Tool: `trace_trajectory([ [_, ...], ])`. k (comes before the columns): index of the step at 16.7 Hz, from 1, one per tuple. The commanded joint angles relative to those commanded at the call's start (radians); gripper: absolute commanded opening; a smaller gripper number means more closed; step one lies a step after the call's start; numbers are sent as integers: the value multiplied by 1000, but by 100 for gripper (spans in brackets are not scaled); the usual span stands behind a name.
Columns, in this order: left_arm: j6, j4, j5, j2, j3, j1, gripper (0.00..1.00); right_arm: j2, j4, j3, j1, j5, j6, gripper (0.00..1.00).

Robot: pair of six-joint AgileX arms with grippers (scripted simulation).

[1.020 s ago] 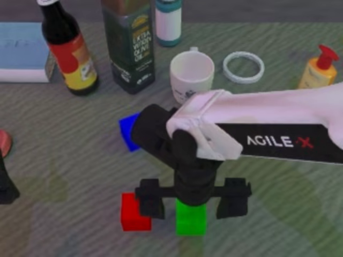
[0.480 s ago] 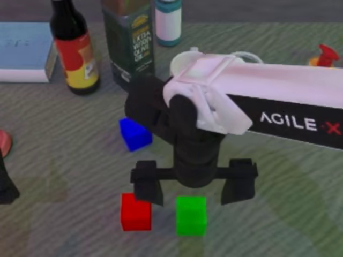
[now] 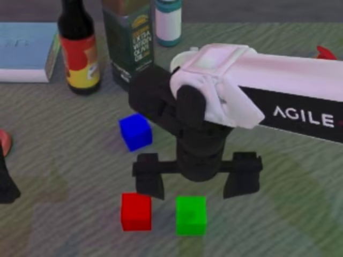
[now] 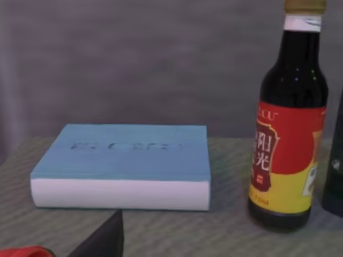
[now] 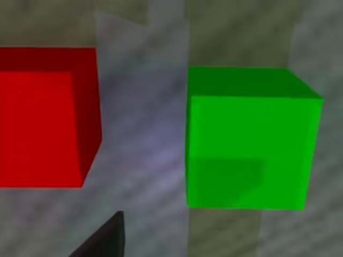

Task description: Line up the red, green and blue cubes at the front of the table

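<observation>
At the front of the table [image 3: 64,176], the red cube [image 3: 135,211] and the green cube [image 3: 191,214] sit side by side with a small gap. The blue cube [image 3: 135,131] lies farther back, to the left of the right arm. My right gripper [image 3: 195,182] hangs open just behind and above the front pair, holding nothing. Its wrist view shows the red cube [image 5: 40,118] and green cube [image 5: 249,142] below one dark fingertip [image 5: 107,238]. My left gripper [image 3: 5,187] is parked at the left edge, open and empty.
Along the back stand a blue book [image 3: 24,51], a soy sauce bottle [image 3: 79,51], an olive oil bottle [image 3: 128,43] and a white teal-capped bottle [image 3: 168,21]. The right arm covers most of a white mug [image 3: 179,60]. A red object [image 3: 2,142] pokes in at the left edge.
My right gripper has lifted off the green cube and drawn back from the front edge. The green cube stays on the table beside the red one. The left arm has not moved.
</observation>
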Motion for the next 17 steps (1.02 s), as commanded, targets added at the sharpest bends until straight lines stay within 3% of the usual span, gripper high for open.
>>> trace_trajectory([
  [5,76,-177,35,232,222,-85,100,-197,107,-160,-88,41,-106,100],
  [11,237,-574,92,778,603,-235,100,-600,304,-549,-288,97,-326,100],
  [17,405,-1002,117,1463,1042,-366,100,-1097,548,-1017,-521,102,-571,100],
])
